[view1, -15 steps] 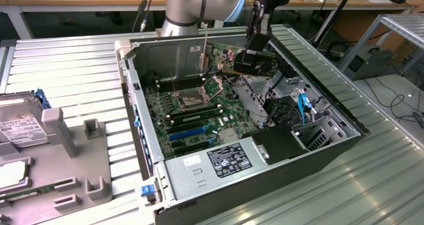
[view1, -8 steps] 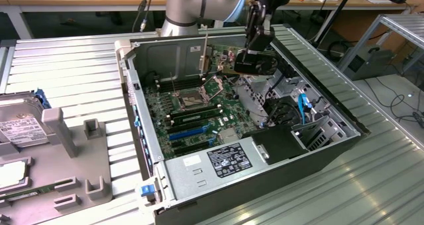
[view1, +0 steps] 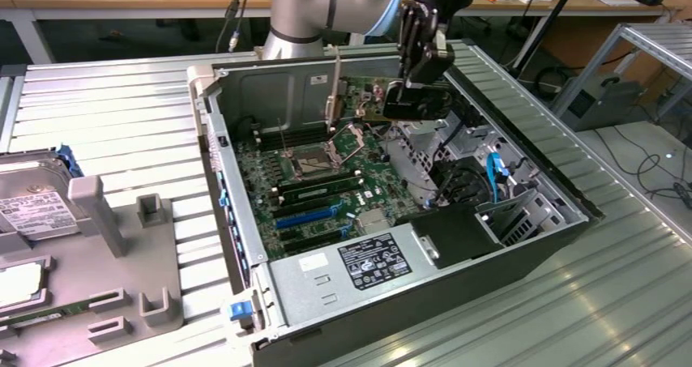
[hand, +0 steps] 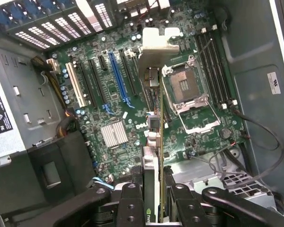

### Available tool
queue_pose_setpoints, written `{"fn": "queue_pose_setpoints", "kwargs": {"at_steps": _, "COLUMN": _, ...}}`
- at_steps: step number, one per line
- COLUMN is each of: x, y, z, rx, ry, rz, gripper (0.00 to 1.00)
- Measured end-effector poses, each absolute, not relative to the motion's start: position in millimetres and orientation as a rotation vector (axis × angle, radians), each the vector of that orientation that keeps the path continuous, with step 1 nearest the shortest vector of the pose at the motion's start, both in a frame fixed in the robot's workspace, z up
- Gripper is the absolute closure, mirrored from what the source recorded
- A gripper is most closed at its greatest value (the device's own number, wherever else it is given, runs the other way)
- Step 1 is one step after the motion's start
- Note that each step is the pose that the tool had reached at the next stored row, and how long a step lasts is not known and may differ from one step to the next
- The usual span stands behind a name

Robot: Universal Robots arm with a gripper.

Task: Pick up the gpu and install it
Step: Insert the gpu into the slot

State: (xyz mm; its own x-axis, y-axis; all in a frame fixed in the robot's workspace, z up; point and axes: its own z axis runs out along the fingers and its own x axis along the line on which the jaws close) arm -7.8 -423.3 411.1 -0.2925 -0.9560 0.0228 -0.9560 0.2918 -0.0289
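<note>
The gpu (view1: 416, 104) hangs over the motherboard (view1: 254, 172), inside the case (view1: 271, 91).

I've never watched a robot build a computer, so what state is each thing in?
gripper: shut on the gpu.
gpu: held on edge above the motherboard, not in a slot.
computer case: lying open on its side.
processor socket: empty.
blue slot: empty.
hard drive: lying outside the case.

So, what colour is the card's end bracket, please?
Silver; the bracket on the card shows best in the wrist view.

Bright, even overhead light; glare on ribbed table (view1: 627, 286); my wrist view dimmer, case (view1: 259, 91) interior shadowed.
</note>
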Motion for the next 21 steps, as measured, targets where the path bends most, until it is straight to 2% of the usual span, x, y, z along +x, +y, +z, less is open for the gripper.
{"fn": "queue_pose_setpoints", "kwargs": {"at_steps": 21, "x": -7.9, "y": -423.4, "z": 411.1, "rx": 2.162, "ry": -2.283, "rz": 0.058, "gripper": 0.73}}
